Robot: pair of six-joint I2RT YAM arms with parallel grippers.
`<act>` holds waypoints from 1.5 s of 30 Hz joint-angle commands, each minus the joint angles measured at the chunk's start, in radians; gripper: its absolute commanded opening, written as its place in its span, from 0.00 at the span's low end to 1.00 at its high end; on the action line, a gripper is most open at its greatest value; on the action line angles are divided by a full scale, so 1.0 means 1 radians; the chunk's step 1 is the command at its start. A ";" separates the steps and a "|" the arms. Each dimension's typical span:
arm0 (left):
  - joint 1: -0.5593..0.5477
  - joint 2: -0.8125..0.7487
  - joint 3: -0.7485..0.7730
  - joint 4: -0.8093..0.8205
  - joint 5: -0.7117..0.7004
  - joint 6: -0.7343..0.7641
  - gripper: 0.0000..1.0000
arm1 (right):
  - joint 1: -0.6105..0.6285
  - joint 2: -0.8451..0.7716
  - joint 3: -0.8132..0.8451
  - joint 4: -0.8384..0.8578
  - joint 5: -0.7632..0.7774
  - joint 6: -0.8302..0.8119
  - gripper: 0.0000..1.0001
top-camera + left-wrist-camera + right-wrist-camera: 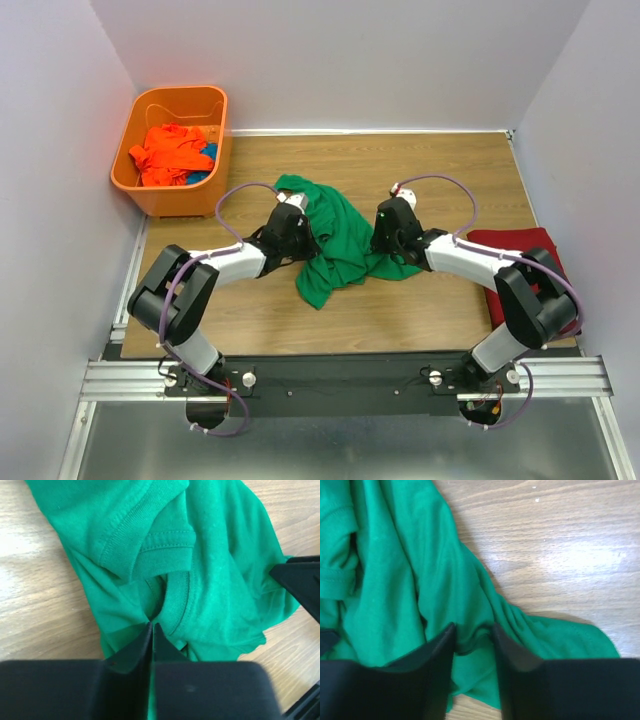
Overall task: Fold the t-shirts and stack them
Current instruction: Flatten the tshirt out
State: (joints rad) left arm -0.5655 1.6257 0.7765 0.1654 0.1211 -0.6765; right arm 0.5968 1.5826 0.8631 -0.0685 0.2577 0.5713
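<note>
1. Left tool point(151, 626): its two black fingers are pressed together, with a thin pinch of the green t-shirt point(220, 580) caught between them, close to the ribbed neckband point(177, 605).
2. Right tool point(472, 627): its fingers stand roughly a third open and straddle a fold at the shirt's opposite edge. Cloth lies in the gap, but whether the fingers are pressing on it cannot be told.
3. The green t-shirt lies crumpled in the middle of the wooden desk point(450, 180), bunched into ridges rather than spread flat. One end trails towards the near edge (the side where the arms are bolted). The left tool is at its left side and the right tool at its right side, and both arms reach inward from their bases.
4. A dark red t-shirt point(515, 255) lies flat at the right edge of the desk, well apart from the green one. The right arm partly hides it.
5. An orange t-shirt point(170, 155) sits heaped inside an orange plastic basket point(180, 92).
6. That basket stands at the far left corner, partly over the desk's edge. A bit of blue cloth point(207, 165) shows beside the orange shirt inside it.
</note>
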 commanded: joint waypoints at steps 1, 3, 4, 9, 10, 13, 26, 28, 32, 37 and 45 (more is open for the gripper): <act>-0.007 -0.007 0.018 0.003 -0.012 0.008 0.00 | 0.008 0.025 0.020 0.012 0.021 0.001 0.35; -0.007 -0.035 0.018 -0.023 -0.041 0.012 0.00 | 0.008 0.016 0.020 0.012 0.038 -0.001 0.20; -0.007 -0.046 0.018 -0.032 -0.050 0.012 0.00 | 0.008 0.010 0.022 0.010 0.046 -0.005 0.16; -0.002 -0.154 0.018 -0.115 -0.112 0.015 0.00 | 0.005 -0.056 0.054 -0.011 0.132 -0.030 0.04; 0.001 -0.171 0.017 -0.124 -0.145 0.015 0.00 | 0.001 -0.067 0.062 -0.017 0.140 -0.033 0.04; 0.019 -0.234 0.017 -0.164 -0.175 0.014 0.00 | -0.020 -0.094 0.117 -0.054 0.152 -0.048 0.03; 0.027 -0.198 0.038 -0.106 -0.023 0.081 0.54 | -0.040 -0.125 0.390 -0.100 0.242 -0.148 0.03; 0.012 -0.152 0.064 -0.087 -0.012 0.080 0.61 | -0.040 -0.116 0.410 -0.102 0.241 -0.149 0.03; -0.017 -0.049 0.130 -0.073 -0.014 0.087 0.64 | -0.042 -0.113 0.425 -0.102 0.242 -0.152 0.03; -0.065 0.060 0.217 -0.099 -0.023 0.101 0.61 | -0.042 -0.116 0.433 -0.102 0.250 -0.163 0.03; -0.111 0.137 0.218 -0.125 -0.101 0.069 0.46 | -0.043 -0.131 0.419 -0.102 0.267 -0.174 0.03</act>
State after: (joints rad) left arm -0.6598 1.7489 1.0019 0.0563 0.0753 -0.5991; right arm 0.5610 1.4639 1.2575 -0.1741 0.4759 0.4160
